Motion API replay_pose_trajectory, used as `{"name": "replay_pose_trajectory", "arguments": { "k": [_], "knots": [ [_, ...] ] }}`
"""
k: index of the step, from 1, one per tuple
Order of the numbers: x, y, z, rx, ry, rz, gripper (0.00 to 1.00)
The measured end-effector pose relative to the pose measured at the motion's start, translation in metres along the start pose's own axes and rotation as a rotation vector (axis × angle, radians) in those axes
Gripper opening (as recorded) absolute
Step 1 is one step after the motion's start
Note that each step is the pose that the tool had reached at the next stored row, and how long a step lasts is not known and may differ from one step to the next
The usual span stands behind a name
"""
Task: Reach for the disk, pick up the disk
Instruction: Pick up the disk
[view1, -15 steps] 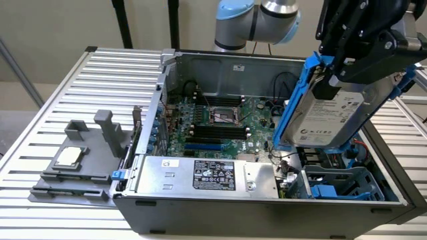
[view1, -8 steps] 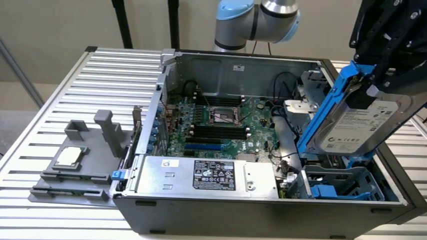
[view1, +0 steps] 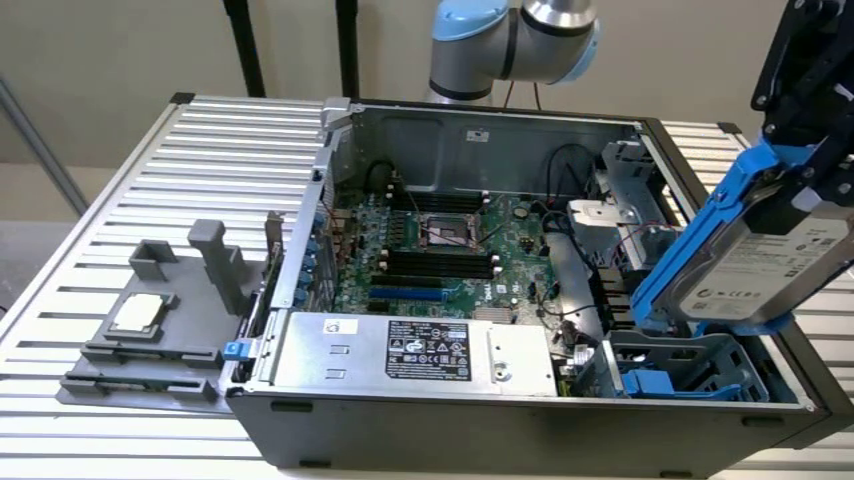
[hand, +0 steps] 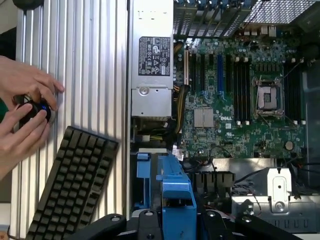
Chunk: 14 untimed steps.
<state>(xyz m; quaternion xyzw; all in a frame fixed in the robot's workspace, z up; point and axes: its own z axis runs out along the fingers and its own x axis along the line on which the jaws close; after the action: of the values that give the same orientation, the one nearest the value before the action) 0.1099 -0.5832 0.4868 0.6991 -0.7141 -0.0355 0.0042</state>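
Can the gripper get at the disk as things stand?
Yes, it seems it already has: the gripper is clamped on the disk, which hangs tilted above the case's drive bay, with nothing blocking it.

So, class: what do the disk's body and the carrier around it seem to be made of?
The disk body looks like bare silver-grey metal with a matte sheen, under a white printed label. The carrier looks like moulded plastic: a uniform bright blue with a smooth, slightly glossy surface. Both are judged from appearance alone.
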Motion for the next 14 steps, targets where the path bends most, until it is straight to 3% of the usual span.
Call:
{"name": "replay_pose_trajectory", "arguments": {
  "k": [8, 14],
  "knots": [
    [0.002, -0.0015, 0.0128, -0.0012, 0.0008, -0.009, 0.33],
    [0.002, -0.0019, 0.0143, -0.0022, 0.001, -0.012, 0.33]
  ]
}}
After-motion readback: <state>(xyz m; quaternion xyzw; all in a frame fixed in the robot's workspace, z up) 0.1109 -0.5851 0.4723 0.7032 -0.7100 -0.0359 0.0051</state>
